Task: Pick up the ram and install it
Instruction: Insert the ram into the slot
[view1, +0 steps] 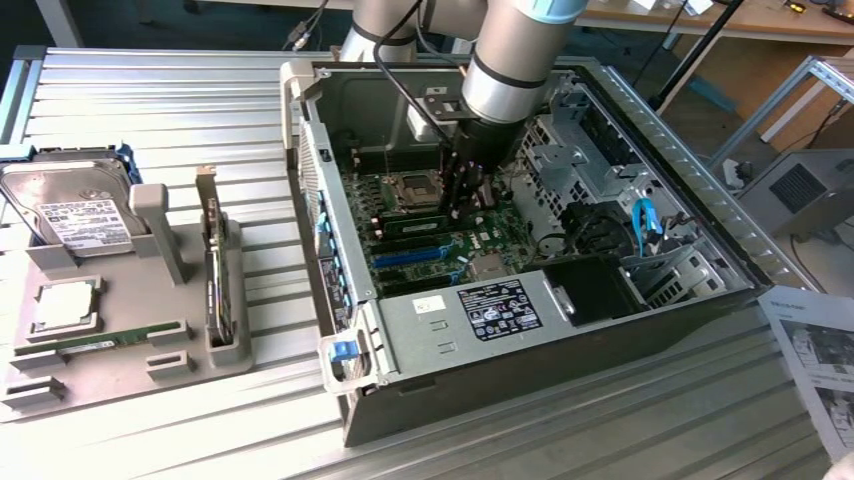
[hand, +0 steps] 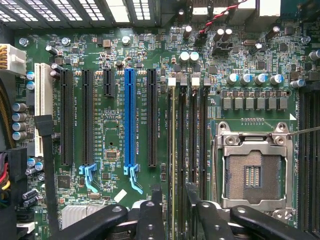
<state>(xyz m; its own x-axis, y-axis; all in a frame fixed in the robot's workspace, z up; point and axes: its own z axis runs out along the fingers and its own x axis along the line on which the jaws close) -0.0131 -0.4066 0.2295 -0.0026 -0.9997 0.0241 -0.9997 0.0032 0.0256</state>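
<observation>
Tool (hand: 174, 195) open astride ram (hand: 173, 150) edge in mobo slot (hand: 172, 82) (little room btw slots).

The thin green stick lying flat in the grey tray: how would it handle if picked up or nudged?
The green stick looks like a thin flat board, so it is probably stiff and light for its length. Lying flat, it is unlikely to roll or tip. Its narrow edges give little to grip, so it might slip, and a bare board that thin is probably fragile.

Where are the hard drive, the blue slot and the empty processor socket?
hard drive (view1: 83, 222), exterior view, on its white label.
blue slot (hand: 130, 117), wrist view, middle of its length.
processor socket (hand: 252, 175), wrist view, its open centre.
</observation>
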